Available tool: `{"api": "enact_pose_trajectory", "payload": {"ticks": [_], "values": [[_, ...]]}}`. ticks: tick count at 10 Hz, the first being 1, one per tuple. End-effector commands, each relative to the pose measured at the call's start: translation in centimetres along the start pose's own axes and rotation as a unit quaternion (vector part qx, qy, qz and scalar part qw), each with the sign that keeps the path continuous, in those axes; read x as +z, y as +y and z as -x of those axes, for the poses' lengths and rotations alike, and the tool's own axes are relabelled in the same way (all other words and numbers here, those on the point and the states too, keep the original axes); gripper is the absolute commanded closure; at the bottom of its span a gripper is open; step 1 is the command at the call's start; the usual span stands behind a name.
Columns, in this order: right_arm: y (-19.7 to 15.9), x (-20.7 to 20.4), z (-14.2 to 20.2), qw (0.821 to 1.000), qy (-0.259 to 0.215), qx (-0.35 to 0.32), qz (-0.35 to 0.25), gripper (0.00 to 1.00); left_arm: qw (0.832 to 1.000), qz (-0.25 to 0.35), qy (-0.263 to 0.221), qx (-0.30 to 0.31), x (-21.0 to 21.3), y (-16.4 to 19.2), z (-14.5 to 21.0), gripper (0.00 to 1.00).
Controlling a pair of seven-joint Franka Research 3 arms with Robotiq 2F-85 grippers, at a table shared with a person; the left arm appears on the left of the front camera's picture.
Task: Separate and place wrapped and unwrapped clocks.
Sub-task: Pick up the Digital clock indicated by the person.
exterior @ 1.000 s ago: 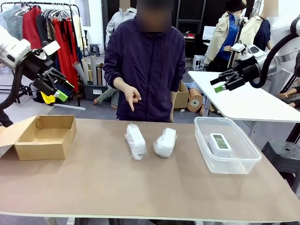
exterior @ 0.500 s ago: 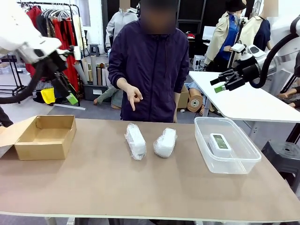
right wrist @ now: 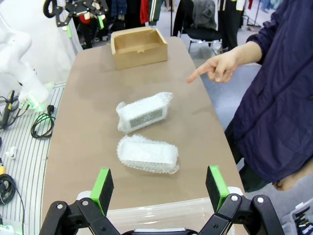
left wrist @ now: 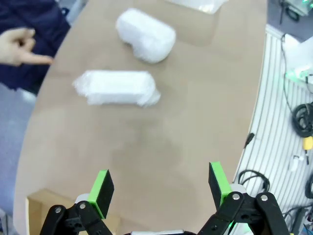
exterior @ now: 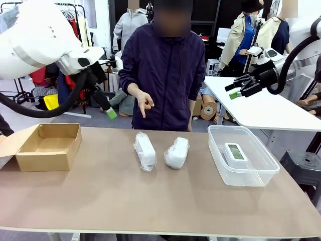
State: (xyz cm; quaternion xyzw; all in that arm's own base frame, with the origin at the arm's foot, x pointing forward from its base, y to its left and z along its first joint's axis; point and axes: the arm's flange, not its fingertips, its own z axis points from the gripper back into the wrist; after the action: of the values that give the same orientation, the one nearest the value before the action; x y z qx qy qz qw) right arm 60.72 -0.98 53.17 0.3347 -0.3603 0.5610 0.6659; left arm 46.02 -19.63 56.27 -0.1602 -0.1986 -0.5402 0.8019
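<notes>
Fingers (left wrist: 103,188) (right wrist: 102,183) spread, left and right; two white bubble-wrap bundles (exterior: 145,150) (exterior: 176,152), one bare clock (exterior: 235,151).

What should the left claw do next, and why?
Probably descend onto the nearer wrapped bundle: the left claw hangs open above the table, the person's hand seems to point at that bundle, and the cardboard box sits empty.

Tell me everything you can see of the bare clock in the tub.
The bare clock is a small white rectangular block, plastic by its look, with a grey-green screen facing up. It lies flat on the floor of the clear tub at the right end of the table, apart from the walls. Only the tub touches it; the display is too small to read.
</notes>
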Motion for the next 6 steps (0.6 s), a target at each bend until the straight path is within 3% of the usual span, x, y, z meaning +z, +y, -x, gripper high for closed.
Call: {"api": "enact_pose_trajectory", "payload": {"ticks": [1, 6], "values": [[0.1, 0.0, -0.2, 1.000, -0.002, 0.002, -0.002, 0.00, 1.000, -0.012, -0.016, -0.012, -0.7, 0.1, 0.6, 0.00], [0.1, 0.0, -0.2, 1.000, -0.002, 0.002, -0.002, 0.00, 1.000, -0.001, -0.005, -0.007, -0.4, -0.5, -0.6, 0.00]]}}
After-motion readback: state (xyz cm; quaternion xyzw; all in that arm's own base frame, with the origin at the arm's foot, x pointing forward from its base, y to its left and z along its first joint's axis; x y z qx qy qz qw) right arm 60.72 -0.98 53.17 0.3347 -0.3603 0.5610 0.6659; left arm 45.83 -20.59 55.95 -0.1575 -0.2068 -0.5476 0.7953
